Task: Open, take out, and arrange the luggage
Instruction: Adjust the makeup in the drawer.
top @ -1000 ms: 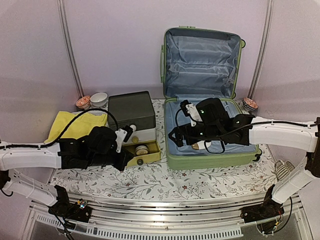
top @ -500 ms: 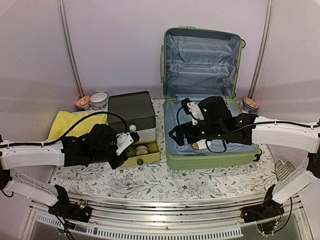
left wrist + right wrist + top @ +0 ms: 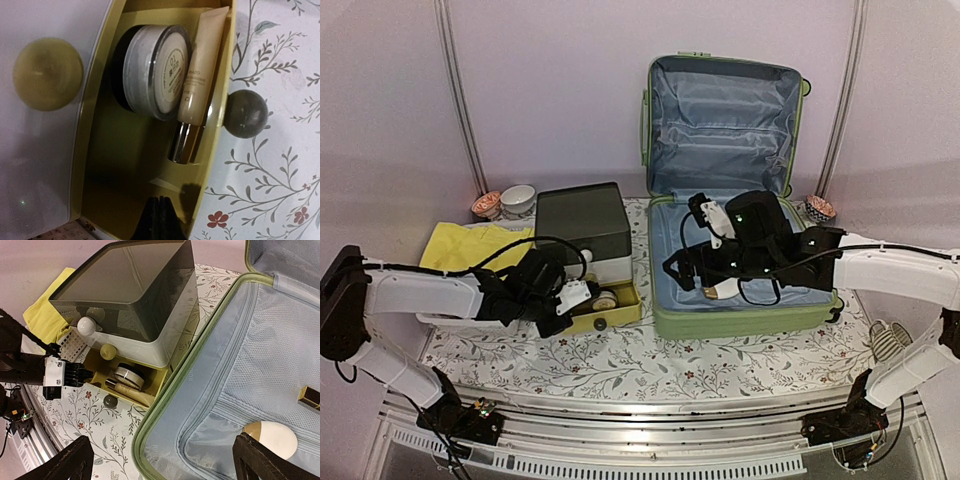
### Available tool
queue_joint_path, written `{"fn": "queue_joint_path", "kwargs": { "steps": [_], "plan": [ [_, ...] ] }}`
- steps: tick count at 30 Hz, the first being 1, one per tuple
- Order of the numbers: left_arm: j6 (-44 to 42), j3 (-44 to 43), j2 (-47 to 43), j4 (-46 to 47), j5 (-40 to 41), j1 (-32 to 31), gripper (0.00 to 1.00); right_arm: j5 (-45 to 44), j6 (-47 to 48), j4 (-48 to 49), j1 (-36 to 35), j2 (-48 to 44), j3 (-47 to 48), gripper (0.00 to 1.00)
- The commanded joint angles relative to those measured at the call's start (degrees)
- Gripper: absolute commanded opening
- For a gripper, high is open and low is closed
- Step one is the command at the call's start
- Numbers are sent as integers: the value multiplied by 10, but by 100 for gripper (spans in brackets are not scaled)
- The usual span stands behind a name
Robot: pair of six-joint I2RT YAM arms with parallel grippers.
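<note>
Open luggage (image 3: 750,320) holds white oval (image 3: 272,439); drawer (image 3: 125,165) at 9 o'clock holds jar (image 3: 155,70), tube (image 3: 200,85); right tool (image 3: 165,460) wide, left tool (image 3: 159,220) pinched closed.

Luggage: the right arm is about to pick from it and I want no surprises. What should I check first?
1. Luggage open: ok, its lid stands upright.
2. Right fingers open: ok, spread wide.
3. Luggage emptied: not ok, a white-and-tan oval item and a gold stick lie inside.
4. Oval item centred between right fingers: not ok, it sits near one finger.
5. Left fingers out of the yellow drawer: not ok, shut inside it, holding nothing.
</note>
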State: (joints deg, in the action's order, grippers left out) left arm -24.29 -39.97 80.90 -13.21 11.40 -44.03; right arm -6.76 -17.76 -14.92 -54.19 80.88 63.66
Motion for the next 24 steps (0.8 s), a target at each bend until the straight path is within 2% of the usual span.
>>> {"fn": "queue_joint_path", "kwargs": {
  "steps": [1, 4, 5, 6, 7, 8, 15, 18, 24],
  "plan": [
    [-24, -16, 20, 20, -26, 18, 4, -8, 6, -4, 4, -21, -13, 99],
    [-26, -20, 25, 12, -46, 23, 29, -8, 6, -4, 3, -23, -14, 99],
    [-29, -21, 24, 9, -53, 25, 41, -8, 6, -4, 4, -24, -14, 99],
    [-30, -23, 23, 7, -57, 26, 62, -9, 6, -4, 3, -25, -14, 99],
    [-33, -23, 22, 3, -63, 28, 78, -9, 6, -4, 4, -25, -15, 99],
    [-37, -26, 20, -4, -71, 29, 82, -9, 5, -4, 3, -25, -15, 99],
    [-68, -43, 21, -60, -135, 42, 87, -3, 4, -1, 4, -20, -13, 99],
    [-67, -46, 21, -65, -134, 43, 88, -2, 3, -1, 3, -23, -14, 99],
    [-48, -58, -2, -59, -121, 43, 72, -4, 3, -1, 4, -27, -17, 99]
  ]
}}
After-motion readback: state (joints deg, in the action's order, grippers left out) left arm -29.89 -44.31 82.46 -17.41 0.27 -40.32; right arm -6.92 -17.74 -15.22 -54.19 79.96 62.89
